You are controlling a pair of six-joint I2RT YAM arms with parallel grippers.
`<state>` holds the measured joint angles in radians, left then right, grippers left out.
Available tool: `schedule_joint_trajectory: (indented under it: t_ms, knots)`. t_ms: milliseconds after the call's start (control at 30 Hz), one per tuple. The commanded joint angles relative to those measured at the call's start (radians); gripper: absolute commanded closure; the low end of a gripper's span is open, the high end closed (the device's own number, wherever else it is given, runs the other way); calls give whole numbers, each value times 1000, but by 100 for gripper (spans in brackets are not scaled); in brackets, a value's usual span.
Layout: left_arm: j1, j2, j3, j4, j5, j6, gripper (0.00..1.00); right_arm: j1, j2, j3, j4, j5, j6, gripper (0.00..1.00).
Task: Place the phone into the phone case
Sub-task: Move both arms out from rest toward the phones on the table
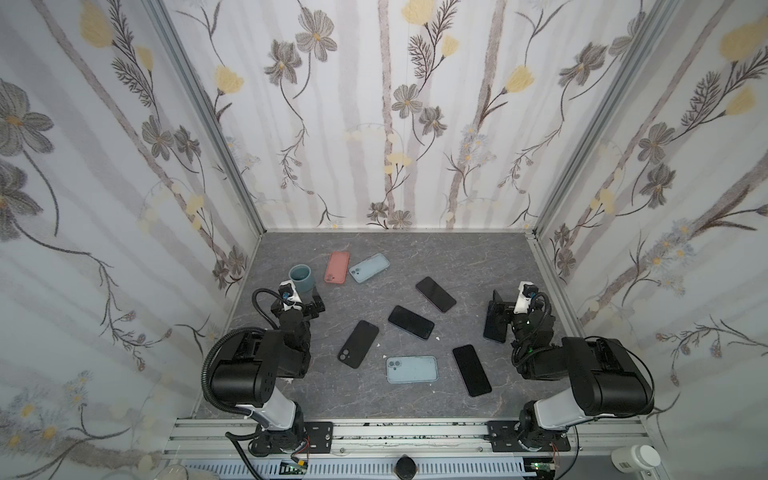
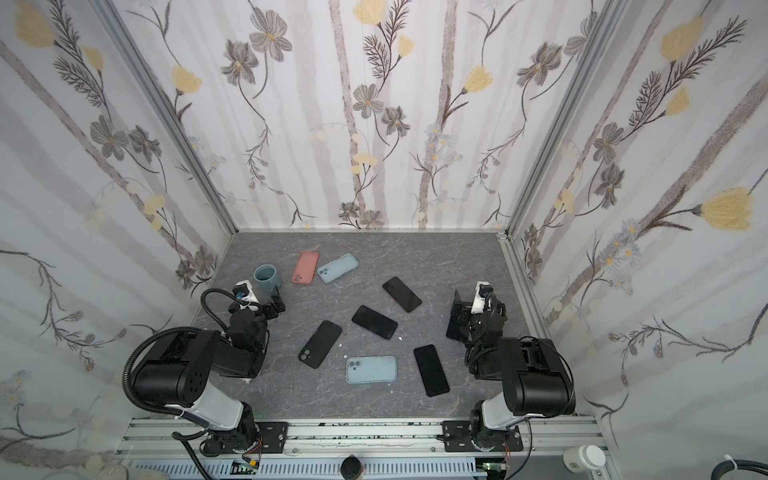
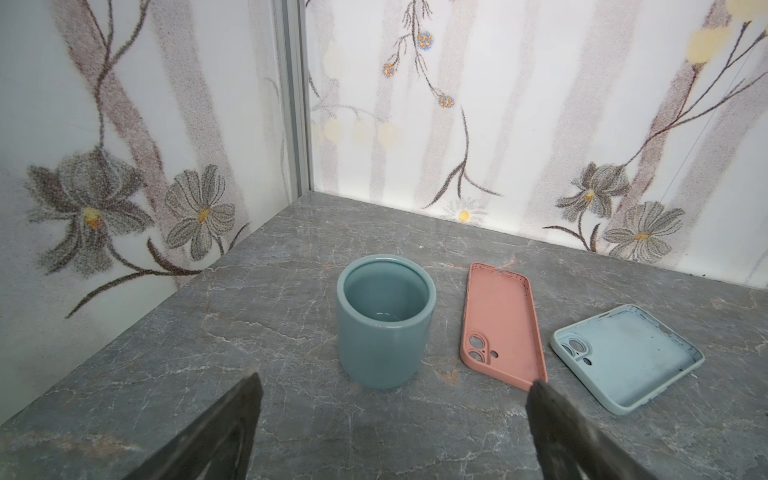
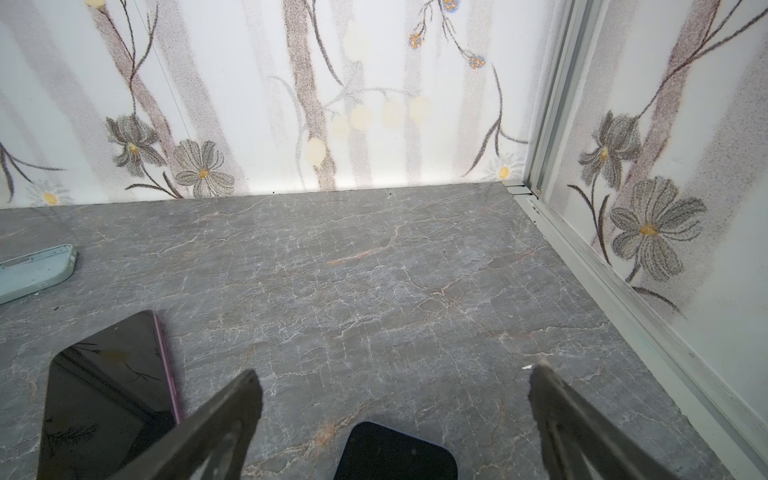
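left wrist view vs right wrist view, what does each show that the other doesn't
Only the left wrist: the cup, the pink case and the left gripper, open. Only the right wrist: a purple-edged phone, another dark phone and the right gripper, open. Both: the light blue case, grey table and flowered walls.
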<state>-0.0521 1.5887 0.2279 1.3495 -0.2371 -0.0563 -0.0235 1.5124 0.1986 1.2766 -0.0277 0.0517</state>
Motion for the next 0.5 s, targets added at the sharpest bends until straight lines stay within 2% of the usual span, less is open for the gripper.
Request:
schedule_joint_trajectory:
  t_ms: [0,267,333,467]
  knots:
    - [3,-1,6,5,7,-9,0,0,3,5,34,-3,-4,1]
    - [3,-4,4,11,6,-6,0,-1,-12,1,37,-2,0,1]
    - [3,-68,16,-63,12,-6,0,0,-78,17,-42,-3,-5,0]
    - [2,-230,100,-327,-14,-16,0,14,-213,131,-350,23,3,0]
